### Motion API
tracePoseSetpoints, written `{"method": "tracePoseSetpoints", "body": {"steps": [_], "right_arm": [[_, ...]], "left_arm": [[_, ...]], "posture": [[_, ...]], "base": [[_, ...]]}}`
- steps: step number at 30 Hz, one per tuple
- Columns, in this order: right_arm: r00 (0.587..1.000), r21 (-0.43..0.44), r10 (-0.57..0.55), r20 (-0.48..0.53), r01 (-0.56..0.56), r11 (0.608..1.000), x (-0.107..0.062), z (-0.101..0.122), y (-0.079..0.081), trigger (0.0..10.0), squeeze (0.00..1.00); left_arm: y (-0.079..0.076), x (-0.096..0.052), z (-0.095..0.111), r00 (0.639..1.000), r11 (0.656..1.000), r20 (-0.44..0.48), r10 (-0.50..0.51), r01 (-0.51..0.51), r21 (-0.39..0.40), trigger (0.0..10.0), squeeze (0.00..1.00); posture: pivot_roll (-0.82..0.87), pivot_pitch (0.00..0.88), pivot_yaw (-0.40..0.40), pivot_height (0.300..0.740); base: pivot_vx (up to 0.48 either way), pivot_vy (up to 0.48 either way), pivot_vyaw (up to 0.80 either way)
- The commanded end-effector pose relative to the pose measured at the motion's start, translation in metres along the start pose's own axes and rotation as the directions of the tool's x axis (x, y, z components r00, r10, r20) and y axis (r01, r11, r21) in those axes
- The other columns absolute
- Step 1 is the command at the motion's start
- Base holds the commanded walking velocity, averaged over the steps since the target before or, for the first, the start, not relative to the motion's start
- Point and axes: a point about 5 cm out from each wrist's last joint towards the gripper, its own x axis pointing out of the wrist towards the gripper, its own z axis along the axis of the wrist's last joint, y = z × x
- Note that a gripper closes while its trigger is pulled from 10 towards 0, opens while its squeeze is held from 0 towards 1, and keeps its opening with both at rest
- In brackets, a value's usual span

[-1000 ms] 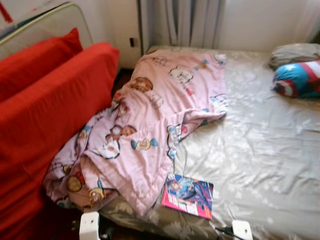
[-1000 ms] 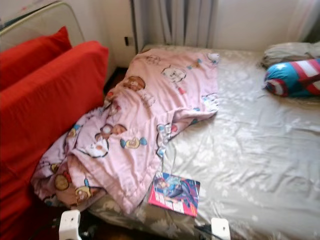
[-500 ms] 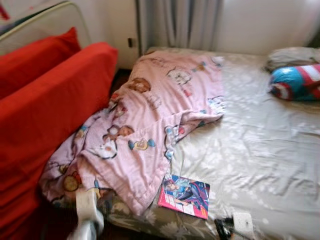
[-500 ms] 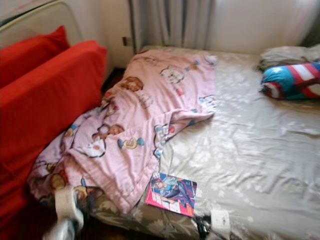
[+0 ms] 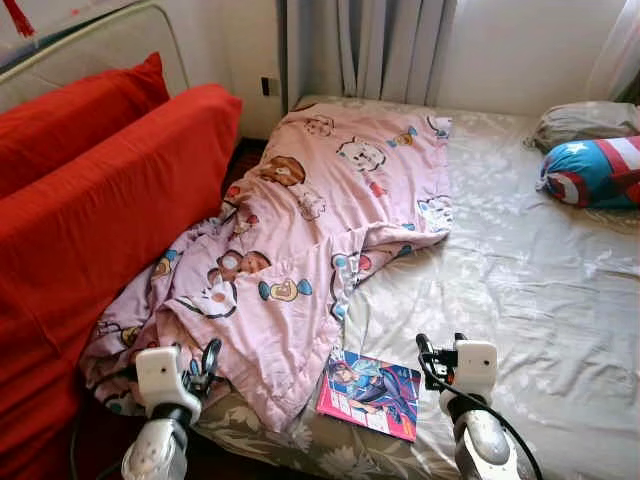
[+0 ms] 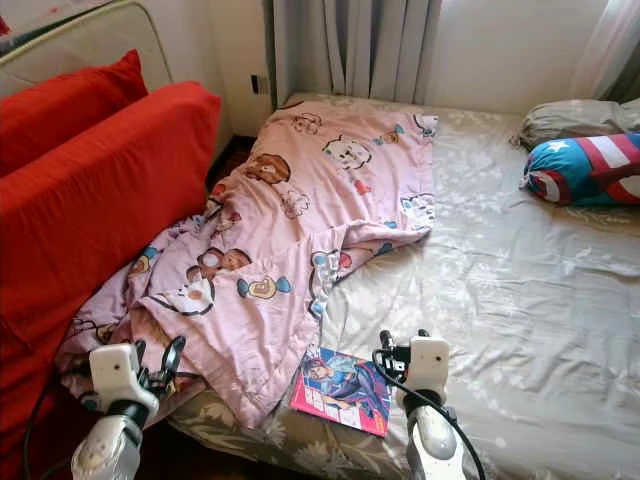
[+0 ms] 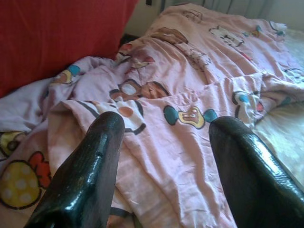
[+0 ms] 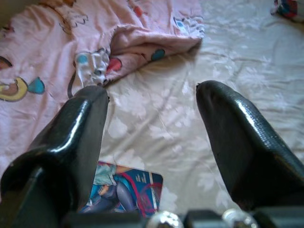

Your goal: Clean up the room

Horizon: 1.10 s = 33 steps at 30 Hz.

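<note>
- Red cushion (image 5: 95, 210): large, standing on edge at the far left beside the bed, with a second red cushion (image 5: 75, 105) behind it; a pale curved frame (image 5: 110, 35) rises behind both.
- Left gripper (image 5: 205, 362): raised at the near left corner of the bed, fingers spread apart and holding nothing; in the left wrist view the two black fingers (image 7: 88, 175) frame the crumpled lower part of the blanket, well above the fabric, not touching it.
- Pink blanket (image 5: 310, 230): printed with cartoon figures, lying rumpled across the left half of the bed from the far end to the near edge; its left side spills off the mattress against the red cushion, and its near corner lies just beside the left gripper.
- Magazine (image 5: 370, 395): colourful cover, flat on the sheet at the near edge of the bed, between the two grippers; its left edge touches or slips under the blanket corner.
- Right gripper (image 5: 432, 358): raised over the near edge of the bed, just right of the magazine, fingers apart and empty; the right wrist view shows the magazine (image 8: 126, 190) near the base of the fingers.
- Bed (image 5: 540, 300): covered with a beige floral sheet, bare on its right half.
- Striped pillow (image 5: 595, 172): blue, red and white with a star, at the far right; a grey pillow (image 5: 585, 120) behind it.
- Room: grey curtains (image 5: 385, 50) and a pale wall behind the bed.
</note>
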Motion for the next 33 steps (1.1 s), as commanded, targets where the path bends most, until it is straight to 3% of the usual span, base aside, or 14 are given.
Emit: {"method": "tracePoseSetpoints", "body": {"steps": [1, 13, 20, 33], "right_arm": [[1.000, 0.000, -0.002, -0.020, 0.002, 1.000, -0.003, -0.005, -0.001, 10.0, 0.00], [0.999, -0.009, -0.006, -0.044, 0.006, 1.000, -0.005, -0.007, -0.003, 10.0, 0.00], [0.999, -0.010, 0.000, -0.034, 0.000, 1.000, -0.006, -0.007, -0.002, 10.0, 0.00], [0.999, 0.006, 0.004, -0.045, -0.004, 1.000, -0.004, -0.006, 0.004, 10.0, 0.00]], "left_arm": [[0.003, -0.004, -0.003, 0.999, 1.000, -0.034, 0.009, -0.010, -0.005, 10.0, 0.00], [-0.001, 0.003, 0.006, 0.999, 1.000, -0.037, -0.012, 0.013, 0.013, 10.0, 0.00], [-0.003, 0.006, 0.010, 0.999, 1.000, -0.033, -0.013, 0.014, 0.008, 10.0, 0.00], [-0.004, 0.008, 0.015, 0.999, 1.000, -0.031, -0.010, 0.010, 0.009, 10.0, 0.00]], "posture": [[-0.05, 0.035, -0.005, 0.710], [-0.05, 0.070, 0.003, 0.710], [-0.04, 0.091, 0.006, 0.665], [-0.04, 0.108, 0.009, 0.657]], "base": [[0.000, 0.000, 0.00], [0.000, 0.000, 0.00], [0.000, 0.000, 0.00], [0.000, 0.000, 0.00]]}}
